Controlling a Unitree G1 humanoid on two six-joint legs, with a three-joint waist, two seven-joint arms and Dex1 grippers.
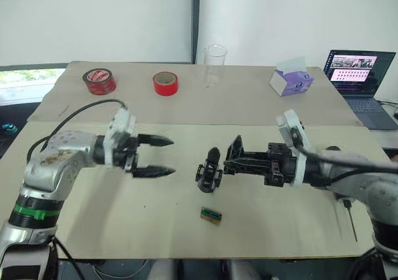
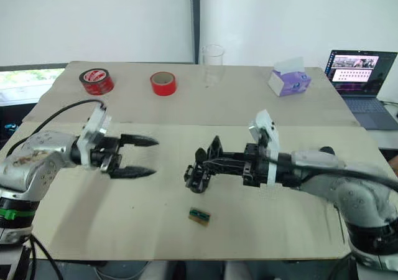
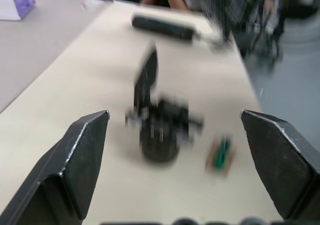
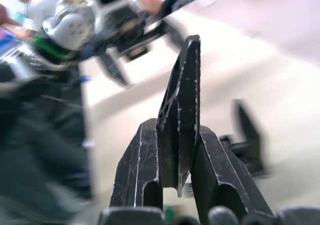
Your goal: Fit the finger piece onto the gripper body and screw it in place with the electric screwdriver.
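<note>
Surface: beige desk (image 1: 124, 218) below a white wall; we see two red tape rolls (image 1: 99, 81), a clear beaker (image 1: 215, 62), a purple tissue box (image 1: 290, 81) and a laptop (image 1: 360, 81) along the far side.
Right end effector (image 1: 231, 158): closed on the finger piece (image 4: 181, 110), which stands up between its pads; we judge it is held this way for fitting.
Gripper body (image 1: 209, 171): on the desk just past the right end effector's tips, one finger up.
Left end effector (image 1: 163, 155): wide open, empty, aimed at the gripper body, near but apart; probably ready to steady it.
Electric screwdriver (image 3: 162, 27): lying on the desk beyond the gripper body in the left wrist view.
Hard to make out: the small green-and-brown block (image 1: 211, 214); mount contact is unclear.
</note>
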